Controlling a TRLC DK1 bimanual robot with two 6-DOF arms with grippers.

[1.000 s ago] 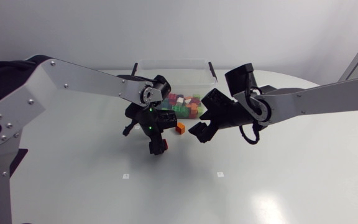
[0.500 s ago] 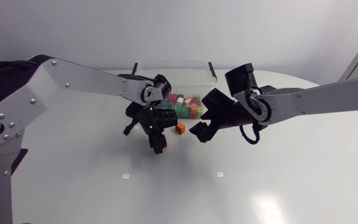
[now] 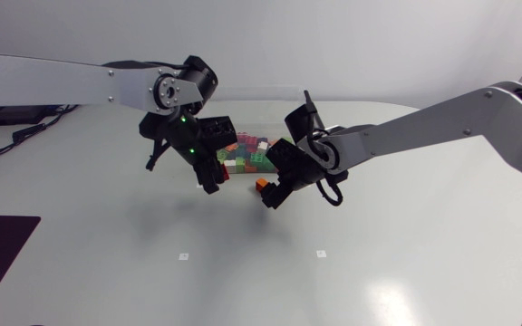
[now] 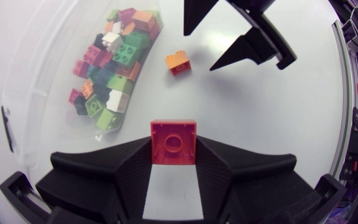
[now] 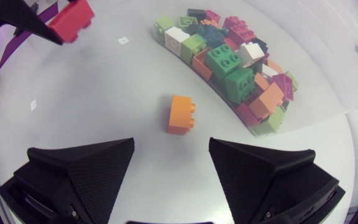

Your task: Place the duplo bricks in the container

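Free table around the orange brick (image 5: 181,114)
Bare surface is seen on both sides of it, between the spread fingers of the right gripper (image 5: 171,144). Passage beyond is blocked by the container (image 4: 33,74) wall. The left gripper (image 3: 214,181), clamped on a red brick (image 4: 173,142), is poised nearby.

Left gripper (image 3: 212,178) clamped on a red brick (image 4: 173,142), right gripper (image 5: 171,145) wide open, fingers downward

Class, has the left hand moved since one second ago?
Yes: the left hand, holding the red brick, has drawn farther from the white table mark.
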